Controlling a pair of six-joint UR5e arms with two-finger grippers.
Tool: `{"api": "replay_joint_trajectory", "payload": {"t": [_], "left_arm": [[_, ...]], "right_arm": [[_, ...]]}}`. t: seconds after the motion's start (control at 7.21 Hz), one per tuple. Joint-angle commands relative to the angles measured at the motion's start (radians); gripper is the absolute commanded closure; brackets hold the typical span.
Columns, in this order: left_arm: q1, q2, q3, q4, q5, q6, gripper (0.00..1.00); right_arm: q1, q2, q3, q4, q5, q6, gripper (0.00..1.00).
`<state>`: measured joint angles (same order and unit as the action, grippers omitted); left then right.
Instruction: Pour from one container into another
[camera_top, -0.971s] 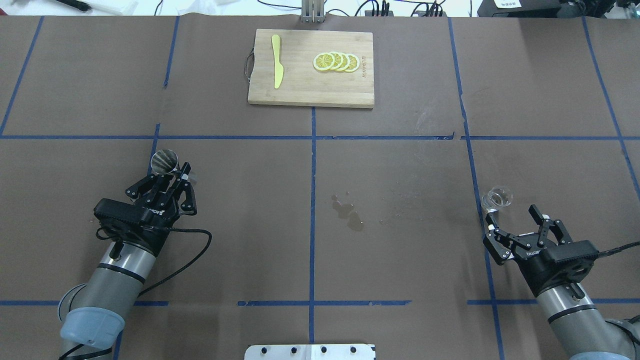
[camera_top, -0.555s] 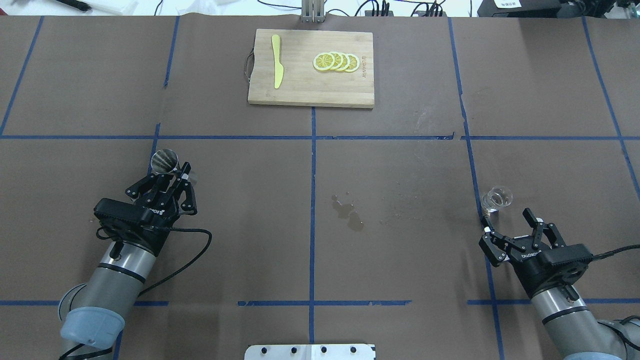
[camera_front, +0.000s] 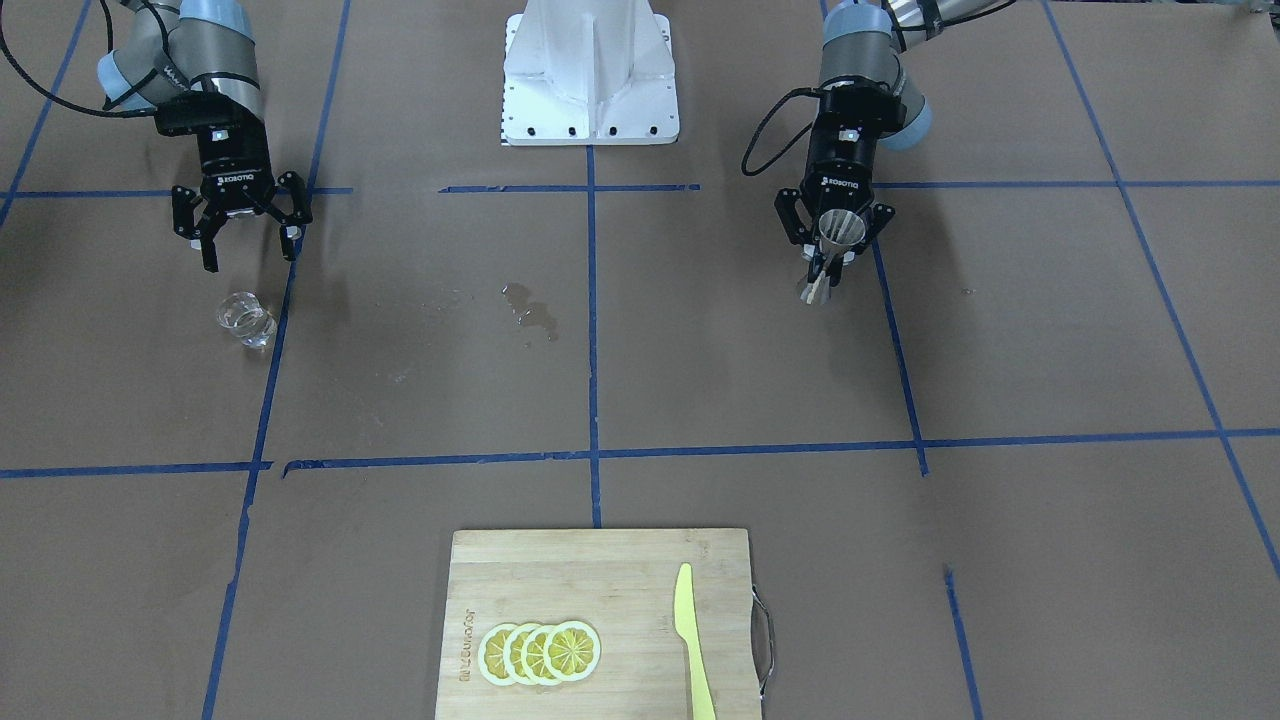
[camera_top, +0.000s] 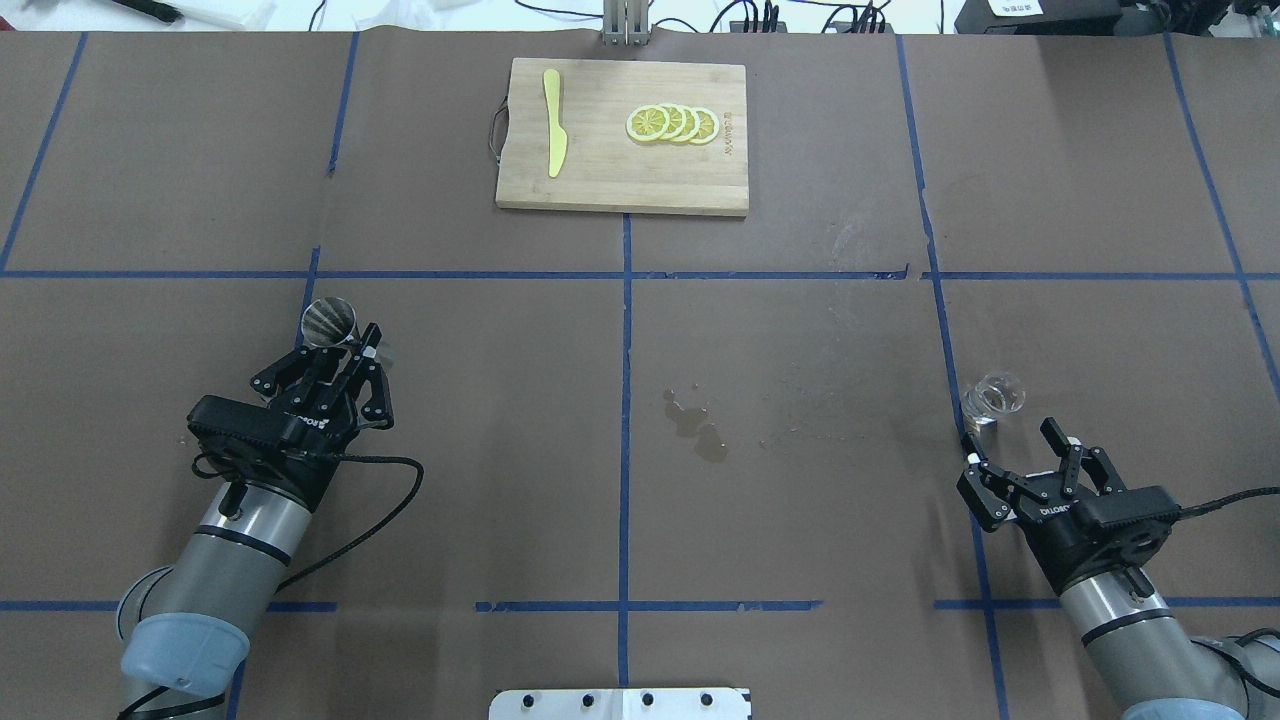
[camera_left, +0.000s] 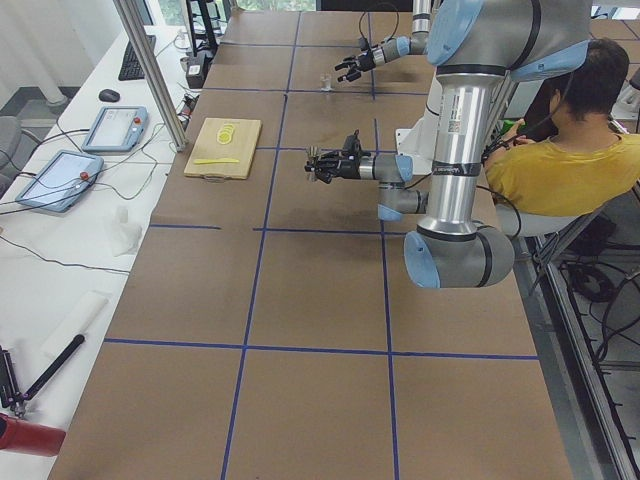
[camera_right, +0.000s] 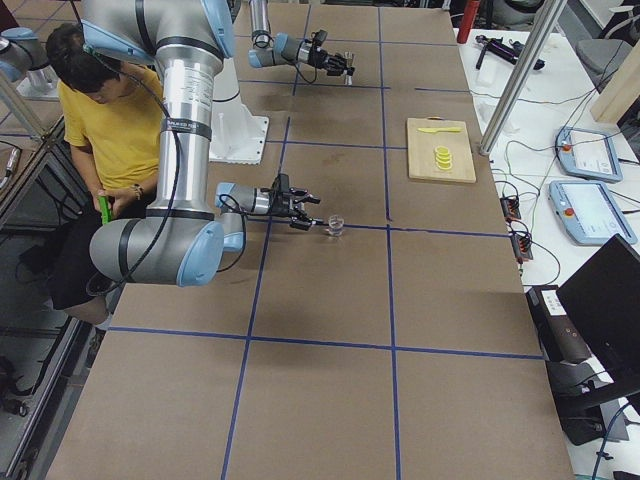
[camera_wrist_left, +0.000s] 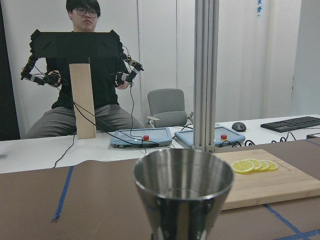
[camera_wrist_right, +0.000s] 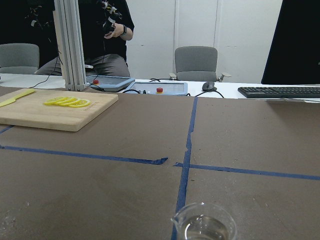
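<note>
Hanging closest to the robot's side, the right gripper (camera_top: 1008, 442) has its fingers spread wide with nothing between them, low over the table (camera_top: 800, 330). The glass cup (camera_top: 994, 396) stands upright on the paper just past those fingertips, right by a blue tape line. The front view shows a gap between cup and fingers, so no contact. From the right wrist cam it looks like there's a bit of clear liquid in the bottom.

Over on the other side, the left gripper (camera_top: 345, 345) is clamped on the steel jigger (camera_top: 329, 321) around its narrow waist, wide mouth facing up. Its foot is clear of the table. So the two containers are well apart, one on each side.

Between the arms, a bit further out, there's a small wet patch (camera_top: 697, 425) near the centre tape line.

Way at the far edge sits a wooden cutting board (camera_top: 620, 180) with a fanned row of lemon slices (camera_top: 672, 124) and a yellow knife (camera_top: 553, 122) lying on it.
</note>
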<state>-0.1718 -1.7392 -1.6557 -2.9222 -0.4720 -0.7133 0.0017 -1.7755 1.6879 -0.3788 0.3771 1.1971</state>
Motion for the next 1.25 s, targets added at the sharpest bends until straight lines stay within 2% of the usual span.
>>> {"api": "replay_joint_trajectory", "payload": {"t": [0.0,1.11], "left_arm": [[0.0,0.001,0.0,0.0,0.0,0.0,1.0],[-0.002,0.001,0.0,0.0,0.0,0.0,1.0]], "right_arm": [[0.024,0.056,-0.066,0.0,0.008,0.009,0.05],[0.109,0.079,-0.132,-0.002,0.101,0.004,0.03]]}}
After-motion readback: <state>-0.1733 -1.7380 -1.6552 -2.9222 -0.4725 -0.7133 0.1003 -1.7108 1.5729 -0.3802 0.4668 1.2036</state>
